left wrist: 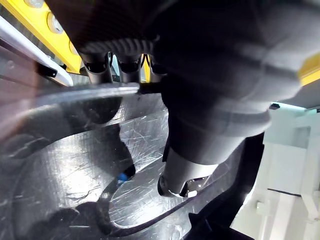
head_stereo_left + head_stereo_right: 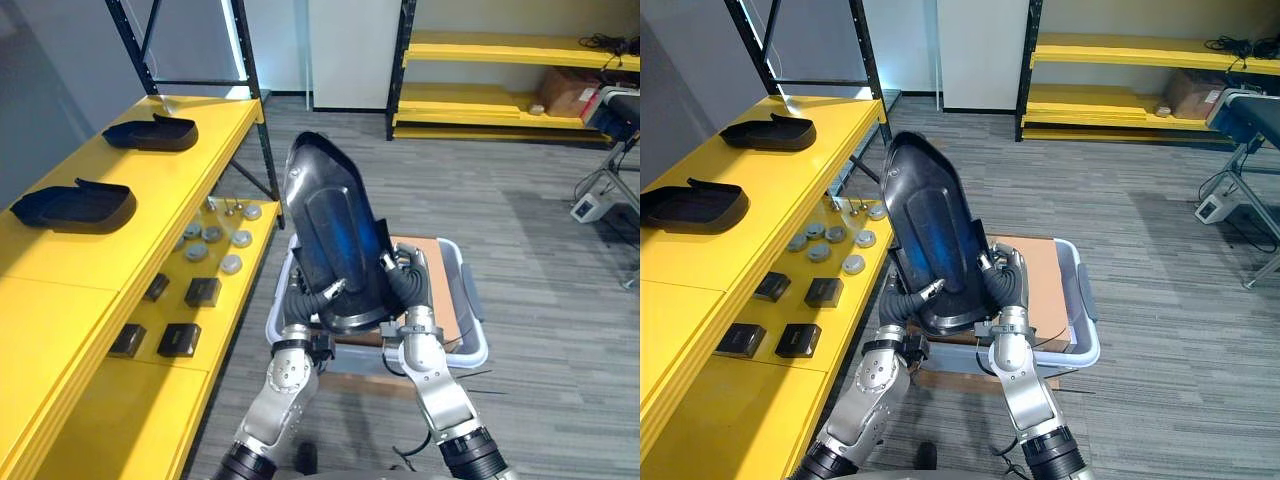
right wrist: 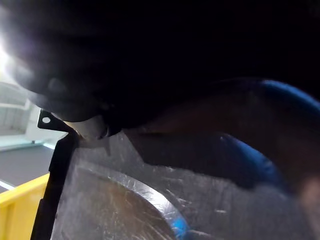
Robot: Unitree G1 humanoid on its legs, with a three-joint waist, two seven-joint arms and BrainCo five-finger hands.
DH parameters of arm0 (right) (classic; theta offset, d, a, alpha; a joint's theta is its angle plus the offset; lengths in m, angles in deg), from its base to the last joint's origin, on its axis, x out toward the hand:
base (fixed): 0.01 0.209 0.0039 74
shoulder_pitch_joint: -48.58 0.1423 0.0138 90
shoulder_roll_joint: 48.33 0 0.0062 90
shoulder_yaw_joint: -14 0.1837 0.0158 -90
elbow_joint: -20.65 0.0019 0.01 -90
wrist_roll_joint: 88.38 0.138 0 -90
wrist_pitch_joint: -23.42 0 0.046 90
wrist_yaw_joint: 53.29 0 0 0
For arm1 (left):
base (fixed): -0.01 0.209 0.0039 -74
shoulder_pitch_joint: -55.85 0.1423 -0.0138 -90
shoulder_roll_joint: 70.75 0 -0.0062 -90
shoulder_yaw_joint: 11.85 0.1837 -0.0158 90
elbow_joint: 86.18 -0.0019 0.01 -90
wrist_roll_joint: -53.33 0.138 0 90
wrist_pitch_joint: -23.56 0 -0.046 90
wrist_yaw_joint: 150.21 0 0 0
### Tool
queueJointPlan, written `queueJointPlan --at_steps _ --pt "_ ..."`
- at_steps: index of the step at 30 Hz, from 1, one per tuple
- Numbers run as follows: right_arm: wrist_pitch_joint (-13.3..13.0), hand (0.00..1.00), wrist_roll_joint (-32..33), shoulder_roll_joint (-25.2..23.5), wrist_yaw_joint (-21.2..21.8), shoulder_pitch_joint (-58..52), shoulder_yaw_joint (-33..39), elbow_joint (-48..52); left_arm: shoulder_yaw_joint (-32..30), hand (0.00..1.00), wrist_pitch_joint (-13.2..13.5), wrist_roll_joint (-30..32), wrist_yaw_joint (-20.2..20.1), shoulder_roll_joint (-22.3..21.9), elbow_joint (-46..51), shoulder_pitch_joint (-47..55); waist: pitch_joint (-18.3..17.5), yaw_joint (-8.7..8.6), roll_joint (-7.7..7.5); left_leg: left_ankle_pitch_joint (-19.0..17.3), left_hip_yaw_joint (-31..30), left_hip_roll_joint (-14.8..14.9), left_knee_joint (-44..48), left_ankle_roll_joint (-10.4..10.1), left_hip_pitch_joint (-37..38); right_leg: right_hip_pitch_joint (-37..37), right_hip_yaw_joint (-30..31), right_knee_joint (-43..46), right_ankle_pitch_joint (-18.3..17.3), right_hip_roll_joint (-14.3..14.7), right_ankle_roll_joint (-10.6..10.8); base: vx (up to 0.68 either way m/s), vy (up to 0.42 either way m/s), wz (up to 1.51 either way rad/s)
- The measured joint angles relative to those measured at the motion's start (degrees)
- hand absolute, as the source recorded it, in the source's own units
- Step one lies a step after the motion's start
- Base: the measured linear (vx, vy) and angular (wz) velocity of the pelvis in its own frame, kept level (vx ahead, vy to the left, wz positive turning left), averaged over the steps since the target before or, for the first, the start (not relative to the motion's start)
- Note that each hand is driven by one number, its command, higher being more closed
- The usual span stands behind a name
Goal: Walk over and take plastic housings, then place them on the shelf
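I hold a large black plastic housing upright between both hands, its glossy hollow side facing me, above a grey bin. My left hand grips its lower left edge; in the left wrist view the fingers hook over the rim and the thumb presses on the inner face. My right hand clasps the lower right edge, its thumb on the inside. Two more black housings lie on the top of the yellow shelf at my left.
The shelf's lower level holds several round grey discs and small black boxes. A cardboard box lies in the bin. A yellow rack with a cardboard box stands at the far wall. A wheeled stand is at right.
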Motion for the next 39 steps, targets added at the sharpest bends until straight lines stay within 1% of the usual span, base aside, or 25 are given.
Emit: queueJointPlan --at_steps 4,6,7,10,12,14,15,17,19,20,21,22,23,24,25,26,28,30,31,32,34,35,36,38,39 --pt "-2.2 0.00 1.4 1.5 2.8 0.0 -1.1 0.0 -0.1 1.00 -0.5 1.0 0.0 1.3 0.0 0.0 -0.3 0.13 -0.51 -0.1 0.1 0.0 0.0 -0.2 0.0 0.0 0.2 0.0 0.0 0.0 0.0 0.00 -0.003 -0.01" --pt "-2.4 0.00 1.9 2.3 3.7 0.0 -1.1 0.1 -0.2 1.00 -0.5 2.8 0.0 1.3 0.0 0.0 -0.4 0.36 -0.61 -0.1 0.1 0.0 0.0 -0.2 0.0 0.0 0.2 0.0 -0.1 0.0 -0.1 0.00 0.000 0.02" --pt "-2.8 0.00 3.8 3.2 5.3 0.0 -1.0 0.1 -0.5 1.00 -0.6 6.0 -0.3 1.2 0.1 0.1 -0.4 0.41 -0.63 -0.1 -0.1 -0.1 0.0 -0.2 0.0 0.1 0.2 0.0 -0.2 0.0 -0.1 0.00 0.000 0.05" --pt "-3.8 0.00 6.7 4.7 7.6 0.0 -1.2 0.7 -1.5 1.00 -1.1 10.5 -1.1 1.3 1.0 0.1 -0.4 0.45 -0.62 -0.2 -0.2 -0.1 0.0 -0.2 0.0 0.2 0.2 0.0 -0.2 0.1 0.0 0.00 0.000 0.05" --pt "-4.0 0.00 9.1 5.8 8.7 0.0 -1.0 3.6 -2.1 1.00 -1.1 13.2 -1.2 1.1 2.7 0.6 -0.4 0.51 -0.63 -0.2 -0.2 -0.1 0.0 -0.2 0.0 0.3 0.3 -0.1 -0.3 0.1 0.0 0.00 0.000 0.02" --pt "-5.2 0.00 11.4 7.5 9.9 0.0 -0.5 9.1 -3.1 1.00 -1.0 16.3 -1.3 1.2 4.0 1.4 -0.4 0.51 -0.63 -0.2 -0.2 0.0 0.0 -0.2 0.0 0.5 0.8 -0.5 -0.2 0.3 0.0 0.00 0.000 0.00" --pt "-5.8 0.00 12.0 7.7 10.1 0.0 -0.2 10.6 -3.4 1.00 -1.0 16.6 -1.3 1.1 4.0 1.5 -0.4 0.51 -0.63 -0.2 -0.2 0.0 0.0 -0.2 0.0 0.5 0.8 -0.5 -0.2 0.4 0.0 0.00 0.000 0.00" --pt "-8.4 0.00 13.8 8.2 11.0 0.3 1.7 15.0 -4.6 1.00 -1.1 18.3 -1.3 1.1 4.0 2.2 -0.4 0.48 -0.64 -0.2 -0.2 0.0 0.0 -0.2 0.1 0.6 0.9 -0.6 -0.2 0.4 0.0 0.00 0.000 0.00" --pt "-11.3 0.00 16.0 8.1 10.8 0.9 6.4 19.4 -6.6 1.00 -1.3 19.9 -1.4 1.1 4.0 4.2 -0.5 0.50 -0.78 -0.2 0.1 0.1 0.0 -0.2 0.5 1.0 1.0 -0.7 -0.2 0.5 0.0 0.00 0.000 0.00" --pt "-11.8 0.00 16.8 8.1 10.9 1.0 8.6 20.1 -7.1 1.00 -1.6 20.3 -1.4 1.1 4.0 4.7 -0.5 0.52 -0.84 -0.2 0.3 0.1 0.0 -0.2 0.5 1.0 1.0 -0.7 -0.2 0.5 0.0 0.00 0.000 0.00" --pt "-13.0 0.00 18.0 8.0 10.7 1.3 13.0 20.4 -8.1 1.00 -1.8 20.5 -1.4 1.1 4.0 5.7 -0.5 0.51 -0.94 -0.2 0.5 0.2 0.0 -0.2 0.5 1.0 1.0 -0.7 -0.2 0.6 0.0 0.00 -0.009 -0.03" --pt "-13.5 0.00 19.7 8.0 10.1 1.2 17.6 20.4 -9.2 1.00 -2.0 20.5 -1.4 1.1 4.2 6.7 -0.5 0.46 -0.97 -0.2 0.6 0.2 0.0 -0.2 0.5 1.0 1.2 -0.7 -0.2 0.6 0.0 0.00 -0.010 -0.04" --pt "-13.5 0.00 20.5 7.9 9.5 1.2 19.9 20.3 -9.7 1.00 -2.2 20.6 -1.4 1.1 4.3 7.1 -0.5 0.40 -0.97 -0.2 0.7 0.3 0.0 -0.2 0.5 1.0 1.2 -0.8 -0.2 0.6 0.0 -0.01 -0.016 -0.06" --pt "-13.6 0.00 22.1 7.3 8.8 0.7 24.4 20.3 -10.9 1.00 -2.2 20.6 -1.4 0.9 4.8 8.2 -0.5 0.33 -0.97 -0.2 0.9 0.4 0.0 -0.2 0.6 0.9 1.4 -0.8 -0.2 0.7 0.0 -0.01 -0.020 -0.08" --pt "-14.2 0.00 24.0 6.8 7.8 -0.3 28.3 19.9 -11.9 1.00 -2.3 20.6 -1.3 0.7 5.6 9.0 -0.5 0.32 -0.98 -0.3 1.1 0.5 0.0 -0.3 0.6 0.9 1.5 -0.9 -0.2 0.8 0.0 -0.01 -0.021 -0.08" --pt "-14.6 0.00 24.8 6.6 7.3 -0.9 30.5 19.5 -12.7 1.00 -2.3 20.6 -1.4 0.6 6.0 9.3 -0.5 0.26 -0.98 -0.3 1.2 0.6 0.0 -0.3 0.6 0.9 1.6 -0.9 -0.2 0.9 0.0 0.00 -0.020 -0.06" --pt "-15.6 0.00 27.1 6.1 5.2 -3.5 37.6 15.5 -14.9 1.00 -2.2 20.5 -1.3 -0.1 7.7 10.4 -0.5 -0.41 -0.96 -0.3 1.2 0.7 0.0 -0.4 0.6 0.9 1.6 -1.0 -0.3 0.9 -0.1 0.00 0.000 0.00" --pt "-15.6 0.00 28.7 5.8 3.8 -5.7 42.1 9.8 -15.9 1.00 -2.2 20.4 -1.3 -0.6 8.3 10.5 -0.5 -1.06 -0.96 -0.3 1.3 0.7 0.0 -0.4 0.6 0.8 1.6 -1.1 -0.3 0.9 -0.1 0.00 0.000 0.00" --pt "-15.5 0.00 28.9 5.8 3.2 -6.6 43.2 7.4 -16.4 1.00 -2.2 20.4 -1.3 -0.7 8.3 10.5 -0.5 -1.16 -0.94 -0.4 1.3 0.7 0.0 -0.5 0.6 0.8 1.7 -1.1 -0.3 0.9 -0.1 0.00 -0.010 -0.07" --pt "-15.1 0.00 29.5 5.7 2.7 -8.3 45.0 2.2 -17.1 1.00 -2.2 20.3 -1.3 -0.8 8.7 10.7 -0.5 -1.19 -0.92 -0.7 1.5 0.8 0.0 -0.8 0.6 0.6 2.0 -1.1 -0.3 0.9 -0.1 0.00 -0.011 -0.11" --pt "-13.9 0.00 31.7 5.6 2.5 -10.6 46.7 -6.5 -17.6 1.00 -2.2 20.2 -1.3 -1.1 10.3 12.0 -0.5 -1.37 -0.78 -0.8 1.7 0.8 0.0 -0.9 0.3 0.2 2.4 -1.1 -0.2 1.0 -0.1 0.01 -0.014 -0.11" --pt "-13.0 0.00 33.1 5.7 2.7 -12.0 47.5 -12.8 -17.7 1.00 -2.1 20.2 -1.4 -1.1 11.2 12.5 -0.5 -1.44 -0.66 -0.9 1.9 0.8 0.0 -0.9 0.1 -0.1 2.5 -1.1 -0.2 1.0 -0.1 0.02 -0.011 -0.07" --pt "-12.2 0.00 34.1 5.7 3.4 -12.9 47.5 -18.4 -17.5 1.00 -2.0 20.2 -1.7 -1.0 11.4 12.5 -0.5 -1.43 -0.65 -1.1 1.9 0.9 0.0 -0.8 0.1 -0.1 2.6 -1.1 -0.1 0.9 -0.2 0.03 -0.015 -0.07" --pt "-9.2 0.00 34.9 5.4 6.2 -15.0 46.6 -30.6 -17.5 1.00 -1.5 20.1 -3.1 -1.0 11.6 12.5 -0.3 -1.42 -0.42 -1.2 1.9 1.1 0.0 -0.9 0.1 0.0 2.7 -1.2 0.0 1.0 -0.4 0.03 -0.021 -0.04" --pt "-8.4 0.00 34.9 5.0 7.3 -15.6 46.2 -32.7 -17.5 1.00 -1.4 20.0 -3.7 -1.0 11.6 12.5 -0.3 -1.43 -0.29 -1.2 1.9 1.1 0.0 -0.9 0.1 0.0 2.7 -1.2 0.0 1.0 -0.4 0.00 0.000 0.00"
